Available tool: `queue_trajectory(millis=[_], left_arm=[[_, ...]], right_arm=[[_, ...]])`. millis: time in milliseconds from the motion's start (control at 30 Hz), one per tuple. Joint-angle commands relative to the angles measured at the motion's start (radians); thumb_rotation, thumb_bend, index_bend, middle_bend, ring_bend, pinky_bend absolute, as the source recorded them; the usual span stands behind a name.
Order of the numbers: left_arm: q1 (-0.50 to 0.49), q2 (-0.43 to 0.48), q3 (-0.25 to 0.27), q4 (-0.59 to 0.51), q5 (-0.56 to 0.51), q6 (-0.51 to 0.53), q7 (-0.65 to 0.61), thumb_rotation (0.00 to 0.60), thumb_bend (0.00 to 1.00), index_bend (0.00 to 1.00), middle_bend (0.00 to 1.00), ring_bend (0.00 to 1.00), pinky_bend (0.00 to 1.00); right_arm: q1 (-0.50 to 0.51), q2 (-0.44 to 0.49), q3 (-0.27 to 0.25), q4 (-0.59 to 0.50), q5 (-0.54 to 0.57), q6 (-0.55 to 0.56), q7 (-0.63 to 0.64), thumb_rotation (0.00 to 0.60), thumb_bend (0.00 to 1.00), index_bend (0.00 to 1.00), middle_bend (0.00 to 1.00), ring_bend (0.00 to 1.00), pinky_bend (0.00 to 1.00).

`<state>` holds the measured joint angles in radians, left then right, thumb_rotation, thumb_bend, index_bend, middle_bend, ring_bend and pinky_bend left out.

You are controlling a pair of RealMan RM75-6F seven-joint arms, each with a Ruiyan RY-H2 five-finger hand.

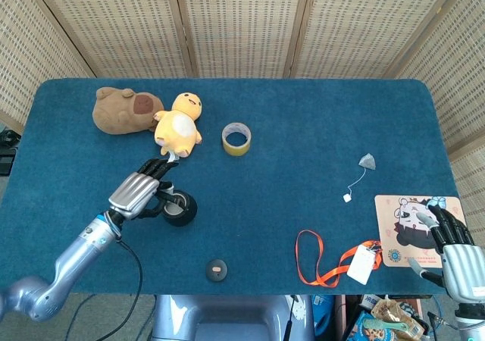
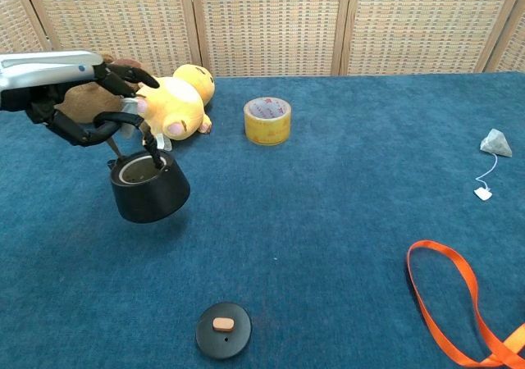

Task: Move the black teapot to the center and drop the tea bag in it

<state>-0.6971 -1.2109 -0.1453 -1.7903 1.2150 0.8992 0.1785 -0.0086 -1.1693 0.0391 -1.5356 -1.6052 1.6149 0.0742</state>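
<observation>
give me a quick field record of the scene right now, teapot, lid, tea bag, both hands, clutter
teapot: black round teapot, lid off, hanging tilted by its handle, left of table centre
left hand: left hand holds the teapot's handle
lid: black round lid with tan knob, flat on the blue cloth near the front edge
tea bag: grey pyramid tea bag with string and tag, lying on the right side, untouched
right hand: right hand at the front right corner, holds nothing, fingers apart
clutter: brown plush, yellow plush, yellow tape roll, orange lanyard
</observation>
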Motion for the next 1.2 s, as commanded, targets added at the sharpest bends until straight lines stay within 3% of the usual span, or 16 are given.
queue_trajectory(millis=[33, 300, 733, 1200], left_arm=[[-0.041, -0.014, -0.021, 0.011, -0.018, -0.036, 0.029, 0.600, 0.57, 0.62, 0.09, 0.00, 0.00], [-0.207, -0.090, -0.081, 0.069, -0.172, -0.155, 0.147, 0.600, 0.57, 0.62, 0.09, 0.00, 0.00], [-0.401, -0.224, -0.091, 0.198, -0.414, -0.206, 0.270, 0.600, 0.57, 0.62, 0.09, 0.00, 0.00], [-0.535, -0.339, -0.106, 0.278, -0.505, -0.197, 0.293, 0.600, 0.57, 0.62, 0.09, 0.00, 0.00]], right_arm=[[0.001, 0.000, -0.002, -0.002, -0.003, -0.002, -0.002, 0.600, 0.15, 0.22, 0.17, 0.13, 0.21], [0.003, -0.003, -0.018, -0.011, -0.021, -0.010, -0.014, 0.600, 0.15, 0.22, 0.17, 0.13, 0.21], [0.007, -0.006, -0.027, -0.013, -0.038, -0.013, -0.011, 0.600, 0.15, 0.22, 0.17, 0.13, 0.21], [0.011, 0.002, -0.026, -0.006, -0.035, -0.015, 0.007, 0.600, 0.15, 0.22, 0.17, 0.13, 0.21]])
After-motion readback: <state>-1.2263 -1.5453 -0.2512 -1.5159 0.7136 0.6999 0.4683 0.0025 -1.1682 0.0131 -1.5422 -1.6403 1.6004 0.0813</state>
